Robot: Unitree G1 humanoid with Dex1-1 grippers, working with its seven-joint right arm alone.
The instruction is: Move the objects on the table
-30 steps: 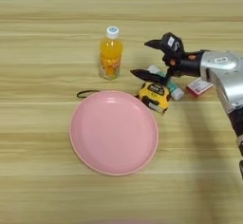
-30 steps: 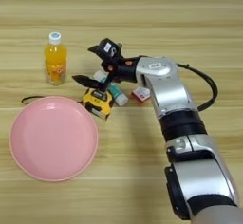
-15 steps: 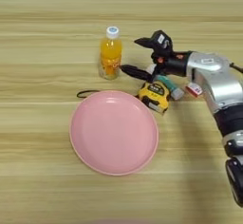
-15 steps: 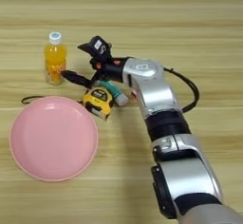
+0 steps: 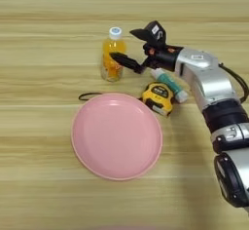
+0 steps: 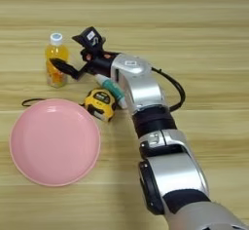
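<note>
On the light wood worktop [image 5: 44,24] the things lie as they did a second ago; only the arm has changed. At the left, near side sits the plate [image 5: 116,135], bare, with the black strap [image 5: 87,96] of the tape measure curving along its far-left rim. Behind it, further away, the bottle [image 5: 112,54] stands upright with its white cap on, in the same place as before. The hand [image 5: 127,46] has travelled left in these last moments: a second ago it hung well right of the bottle, above the tape measure, and now it is at the bottle itself. Its two black fingers are spread wide; the lower finger [image 5: 125,61] lies across the front of the bottle's orange body, and the upper one is just right of the cap. I cannot tell if any finger really touches the bottle. To the right of the plate, the tape measure [image 5: 158,97] rests just beside the rim, untouched. The glue stick [image 5: 168,84] lies beside it, partly under the silver forearm [image 5: 204,78]. The small red-white packet is now hidden by the arm. In my judgement the reach to the left means the bottle is chosen as the thing to move first, and the grasp is not yet closed.
</note>
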